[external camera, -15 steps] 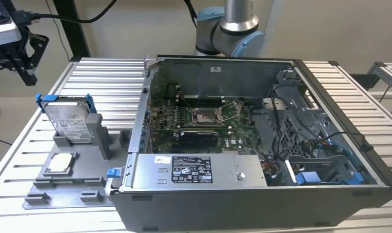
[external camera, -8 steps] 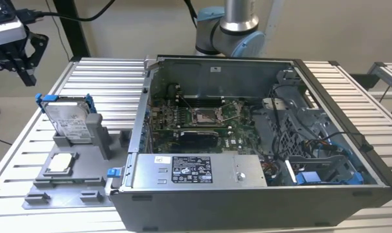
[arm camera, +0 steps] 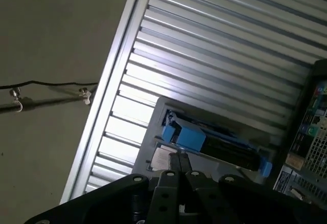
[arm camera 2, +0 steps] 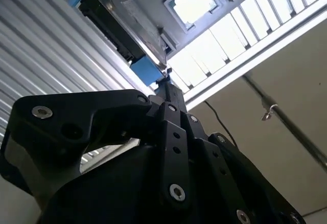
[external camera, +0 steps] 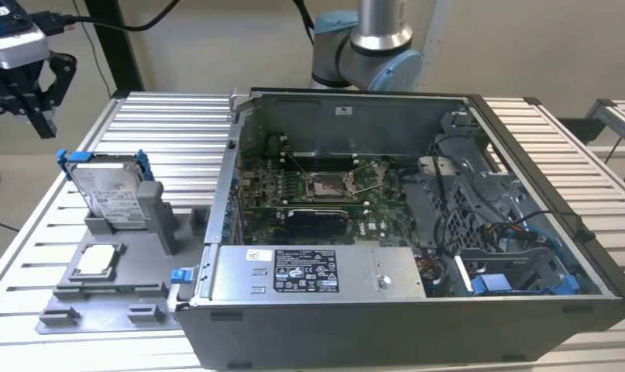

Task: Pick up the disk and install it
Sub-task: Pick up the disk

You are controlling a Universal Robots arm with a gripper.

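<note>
The disk (external camera: 111, 190) is a silver-grey drive with a white label in a blue carrier. It stands on edge in a grey holder (external camera: 163, 217) on the exterior view's left. My gripper (external camera: 43, 122) hangs well above it and further toward that view's left, off the table's edge, shut on nothing. In both wrist views the black fingertips (arm camera: 179, 160) (arm camera 2: 166, 81) sit together and point toward the blue end of the disk (arm camera: 214, 144) (arm camera 2: 122, 24), with a clear gap between them and it.
The open computer case (external camera: 560, 232) lies on the slatted aluminium table (external camera: 157, 132), with the motherboard (external camera: 323, 186) and a silver labelled box (external camera: 312, 271) inside. A grey tray holds a small square chip (external camera: 95, 260). The arm's base (external camera: 374, 46) stands behind the case.
</note>
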